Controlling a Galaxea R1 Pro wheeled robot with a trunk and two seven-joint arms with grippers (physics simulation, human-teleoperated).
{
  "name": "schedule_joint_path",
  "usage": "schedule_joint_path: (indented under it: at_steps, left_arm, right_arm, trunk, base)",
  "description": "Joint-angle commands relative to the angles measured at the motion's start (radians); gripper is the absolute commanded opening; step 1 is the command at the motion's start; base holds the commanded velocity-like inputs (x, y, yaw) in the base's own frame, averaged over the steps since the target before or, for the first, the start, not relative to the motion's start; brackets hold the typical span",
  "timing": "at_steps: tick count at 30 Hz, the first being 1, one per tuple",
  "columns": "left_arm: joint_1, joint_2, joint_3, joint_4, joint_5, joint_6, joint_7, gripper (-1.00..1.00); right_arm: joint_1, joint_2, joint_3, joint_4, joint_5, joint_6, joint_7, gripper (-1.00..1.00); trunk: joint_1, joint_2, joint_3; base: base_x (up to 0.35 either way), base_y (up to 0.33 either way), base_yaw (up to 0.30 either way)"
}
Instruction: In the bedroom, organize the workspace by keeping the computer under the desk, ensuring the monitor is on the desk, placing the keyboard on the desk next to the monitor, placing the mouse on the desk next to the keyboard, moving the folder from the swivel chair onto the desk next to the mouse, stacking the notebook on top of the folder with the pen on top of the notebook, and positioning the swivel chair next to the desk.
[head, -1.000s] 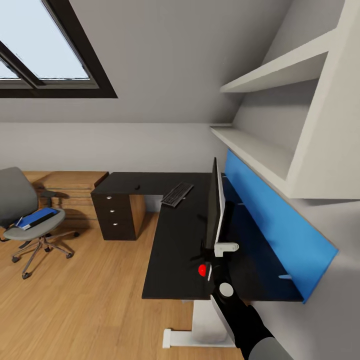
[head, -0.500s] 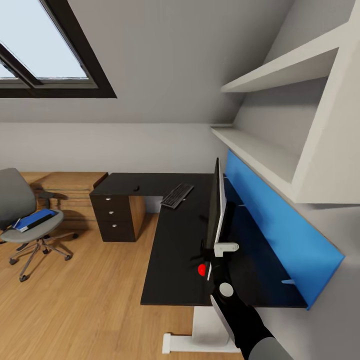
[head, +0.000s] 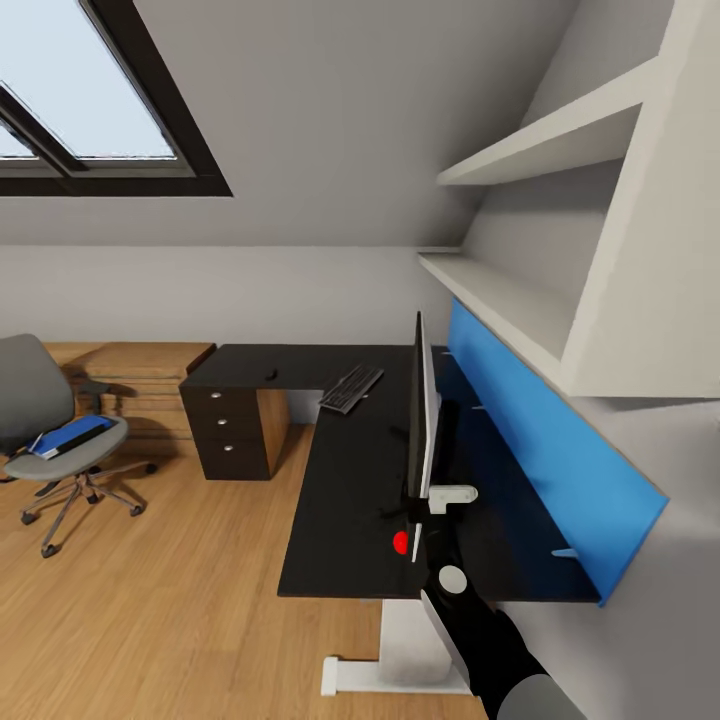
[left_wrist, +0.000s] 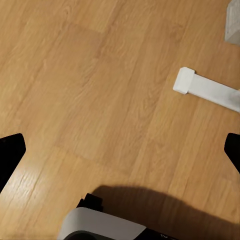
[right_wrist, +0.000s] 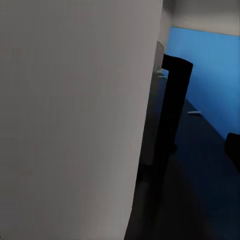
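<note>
The black desk (head: 340, 500) carries the monitor (head: 421, 400), seen edge-on near the blue back panel. My right gripper (head: 426, 514) is at the monitor's near lower end. In the right wrist view the monitor's white back (right_wrist: 75, 110) is very close, its black stand (right_wrist: 172, 110) lies beyond, and one dark fingertip (right_wrist: 233, 150) sits far out, so the jaws stand open. The keyboard (head: 352, 388) lies further along the desk. The grey swivel chair (head: 40, 400) stands at the left with the blue folder (head: 70, 436) on its seat. My left gripper (left_wrist: 120, 150) hangs open over the floor.
A small red object (head: 402, 542) lies on the desk by my right gripper, and a small dark item (head: 272, 376) near the drawer unit (head: 232, 432). White shelves (head: 500, 290) overhang the desk. The desk's white foot (left_wrist: 200, 86) rests on wooden floor. A low wooden cabinet (head: 140, 370) stands behind the chair.
The monitor's top has swung to the left, away from the blue panel. The whole view has shifted slightly; chair, keyboard and arms otherwise look the same.
</note>
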Motion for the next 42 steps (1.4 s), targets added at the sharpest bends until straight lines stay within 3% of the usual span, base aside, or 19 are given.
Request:
schedule_joint_path:
  at_steps: [1,42]
  left_arm:
    - [-0.001,0.0,-0.002,0.0,0.002,-0.003,0.003,1.0]
    - [-0.001,0.0,-0.001,0.001,0.002,-0.003,0.003,1.0]
  right_arm:
    - [-0.001,0.0,0.002,0.001,0.006,0.0,-0.009,1.0]
    - [-0.002,0.001,0.004,0.018,0.006,0.0,-0.009,1.0]
  trunk:
    - [0.001,-0.002,-0.002]
    - [0.001,-0.002,-0.002]
  base:
    - [-0.013,-0.007,0.0]
    - [-0.071,-0.012,0.0]
